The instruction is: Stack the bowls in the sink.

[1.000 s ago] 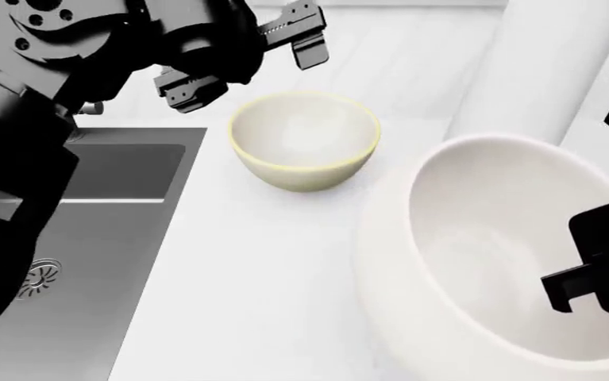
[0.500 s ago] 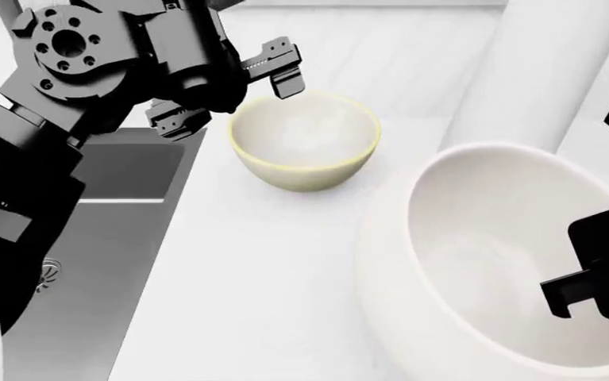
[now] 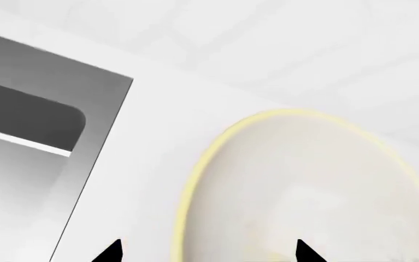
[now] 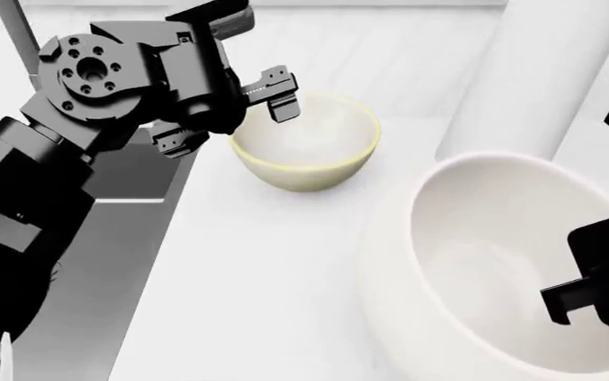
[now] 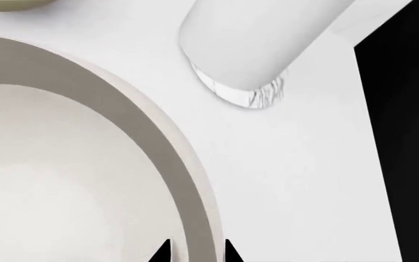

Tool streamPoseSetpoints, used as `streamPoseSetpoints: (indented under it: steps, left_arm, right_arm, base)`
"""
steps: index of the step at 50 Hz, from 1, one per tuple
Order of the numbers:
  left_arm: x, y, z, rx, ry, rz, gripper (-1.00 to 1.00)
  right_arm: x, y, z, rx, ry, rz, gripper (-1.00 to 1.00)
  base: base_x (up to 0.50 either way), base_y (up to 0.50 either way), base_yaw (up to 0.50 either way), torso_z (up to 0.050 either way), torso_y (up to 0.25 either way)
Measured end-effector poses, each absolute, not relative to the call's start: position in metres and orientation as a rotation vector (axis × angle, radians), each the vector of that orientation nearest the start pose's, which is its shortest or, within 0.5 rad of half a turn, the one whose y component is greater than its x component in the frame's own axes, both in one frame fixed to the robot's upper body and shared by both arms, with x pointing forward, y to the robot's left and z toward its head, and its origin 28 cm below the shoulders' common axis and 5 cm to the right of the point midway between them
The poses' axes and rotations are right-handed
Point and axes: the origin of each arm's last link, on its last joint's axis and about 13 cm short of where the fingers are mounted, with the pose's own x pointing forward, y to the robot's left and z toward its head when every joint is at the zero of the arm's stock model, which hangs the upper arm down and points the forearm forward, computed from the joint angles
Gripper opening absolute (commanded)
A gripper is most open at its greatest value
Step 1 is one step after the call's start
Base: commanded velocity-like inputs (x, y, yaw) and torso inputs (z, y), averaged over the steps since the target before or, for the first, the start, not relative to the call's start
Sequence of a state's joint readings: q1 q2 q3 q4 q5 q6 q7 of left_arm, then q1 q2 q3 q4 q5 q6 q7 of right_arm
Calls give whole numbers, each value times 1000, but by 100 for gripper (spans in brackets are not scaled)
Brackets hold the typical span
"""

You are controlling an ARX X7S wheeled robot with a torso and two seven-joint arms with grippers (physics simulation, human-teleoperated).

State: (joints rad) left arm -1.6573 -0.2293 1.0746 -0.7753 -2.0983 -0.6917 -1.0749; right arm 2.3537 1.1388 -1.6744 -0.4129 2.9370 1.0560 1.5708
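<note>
- Head view, closest to you: the big white bowl [image 4: 495, 270] fills the lower right corner, and the picture edge cuts off its near side. Its mouth faces up and tips a little toward you.
- Your right gripper [image 4: 590, 278] shows only as a black block at the far right edge of the big bowl. In the right wrist view its two tips [image 5: 192, 252] sit one on each side of the big white bowl's rim [image 5: 187, 180], close together, pinching the wall.
- The white counter [image 4: 262, 278] holds only the small cream bowl; your right gripper holds the big white one above it. Neither bowl is in the sink.
- Your left arm hides most of the sink [image 4: 135, 198], so you see only a grey strip of it at the left. In the left wrist view one corner of the sink [image 3: 41, 125] shows.
- Farther back, the small cream bowl [image 4: 304, 139] stands upright on the counter just beside the sink, mouth up.
- Your left gripper [image 4: 225, 115] is spread wide. One finger [image 4: 278, 95] hangs over the near-sink rim of the cream bowl, and the other is outside it. You cannot tell if they touch it. It holds nothing.
- In the left wrist view the cream bowl [image 3: 304, 191] is cut off, with only two black tips showing.
- Farthest back, a tall white cylinder [image 4: 526, 71] stands behind the big bowl, its top cut off.
</note>
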Motion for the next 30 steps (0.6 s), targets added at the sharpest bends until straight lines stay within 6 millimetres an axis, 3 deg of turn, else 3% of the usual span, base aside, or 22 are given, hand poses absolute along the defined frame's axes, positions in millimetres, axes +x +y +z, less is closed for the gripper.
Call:
streamPoseSetpoints:
  steps: [30]
  left_arm:
    - [377,133,302,-243,737,92,100]
  right_arm:
    - [130,-156,370,-390,764,-46,-100]
  base:
    - [0,0,0,0,0]
